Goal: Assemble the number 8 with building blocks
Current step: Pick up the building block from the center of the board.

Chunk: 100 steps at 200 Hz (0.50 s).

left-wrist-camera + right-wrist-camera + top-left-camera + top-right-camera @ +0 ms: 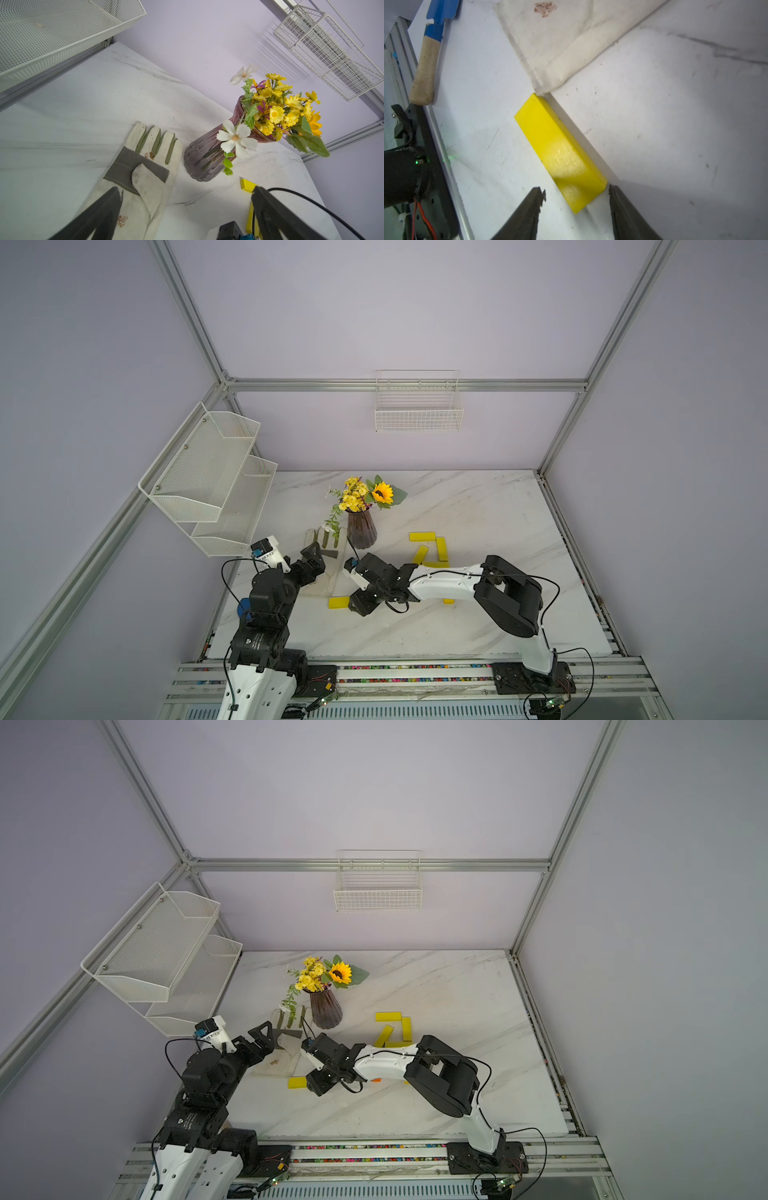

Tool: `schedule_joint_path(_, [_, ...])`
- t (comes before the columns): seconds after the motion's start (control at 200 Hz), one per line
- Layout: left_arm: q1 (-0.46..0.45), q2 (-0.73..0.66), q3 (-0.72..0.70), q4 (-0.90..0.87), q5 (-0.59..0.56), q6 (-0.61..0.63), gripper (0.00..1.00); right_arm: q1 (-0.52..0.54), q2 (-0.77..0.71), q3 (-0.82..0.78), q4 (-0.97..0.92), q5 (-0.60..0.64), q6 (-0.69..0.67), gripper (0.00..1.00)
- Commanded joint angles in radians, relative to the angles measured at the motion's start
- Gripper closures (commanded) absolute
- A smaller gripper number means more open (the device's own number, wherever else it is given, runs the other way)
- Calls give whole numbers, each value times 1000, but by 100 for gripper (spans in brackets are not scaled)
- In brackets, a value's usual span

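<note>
White marble-veined table (pixel 478 497) inside lilac walls and aluminium framing. A wire basket (pixel 417 414) hangs on the back wall and a mesh shelf (pixel 208 477) on the left wall.

- Building blocks (pixel 441 549), right of centre: one yellow bar lies parallel to the back edge, and one runs front-to-back at its right end. A third is slanted beside them, and a fourth is mostly covered by the right forearm.
- Yellow sliver (pixel 448 600): nearer the front edge, showing from under the same forearm. An orange sliver (pixel 375 1080) shows there in a top view. How either lies cannot be made out.
- Loose yellow block (pixel 560 153): flat, left of centre toward the front edge. Its far corner meets the cuff of the glove (pixel 145 166). In both top views its right end is hidden by the gripper body.
- Right gripper (pixel 576 190): low at that block's near end, with its fingers (pixel 529 212) parted and straddling it. One tip is at the block's corner and the other is clear of it, so the block is not clamped.
- Left gripper (pixel 187 189): above the glove, with its fingers (pixel 99 214) spread wide.
- Vase (pixel 361 531) of yellow flowers: just beside the glove's fingertips.
- Blue-headed tool (pixel 425 68) with a pale handle: along the left edge. Its head is cut off by the frame, and what kind of tool it is cannot be told.
</note>
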Motion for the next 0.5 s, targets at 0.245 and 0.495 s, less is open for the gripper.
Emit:
schedule_joint_path(0.245, [2, -7, 18, 22, 0, 0, 0, 9, 56, 153, -109, 28, -119, 42])
schedule_joint_path(0.495, [2, -10, 16, 23, 1, 2, 0, 12, 156, 277, -242, 76, -317, 41])
